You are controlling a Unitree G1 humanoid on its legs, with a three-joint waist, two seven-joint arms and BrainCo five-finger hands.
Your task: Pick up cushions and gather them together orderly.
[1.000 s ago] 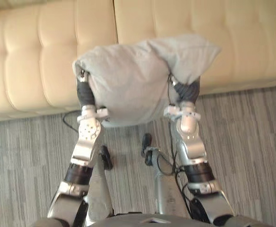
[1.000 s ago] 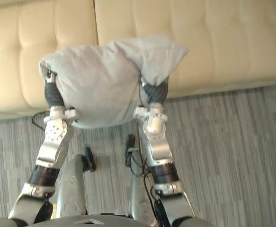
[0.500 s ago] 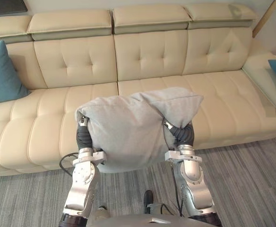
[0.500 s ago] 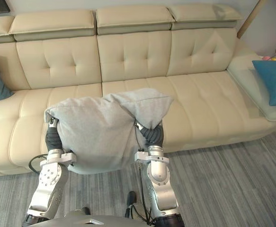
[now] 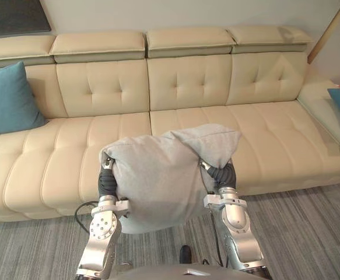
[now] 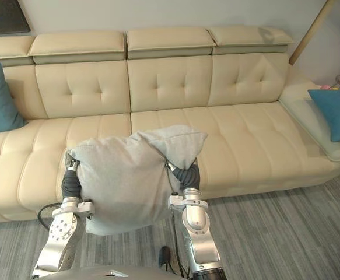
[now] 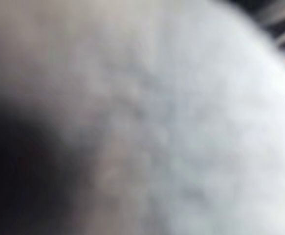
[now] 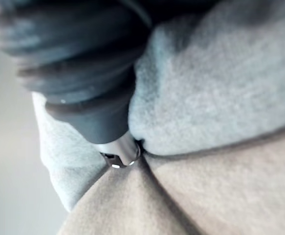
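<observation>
Grey cushion (image 5: 158,175): lifted before sofa (image 5: 263,134), pressed between left hand (image 5: 105,182) and right hand (image 5: 222,175); neither hand's grip can be told. Left teal cushion (image 5: 9,99) and right teal cushion (image 6: 333,111): at opposite sofa ends, ungathered. Progress judged early.

Cream sofa (image 5: 187,87) w/ grey striped carpet (image 5: 309,233) in front.
</observation>
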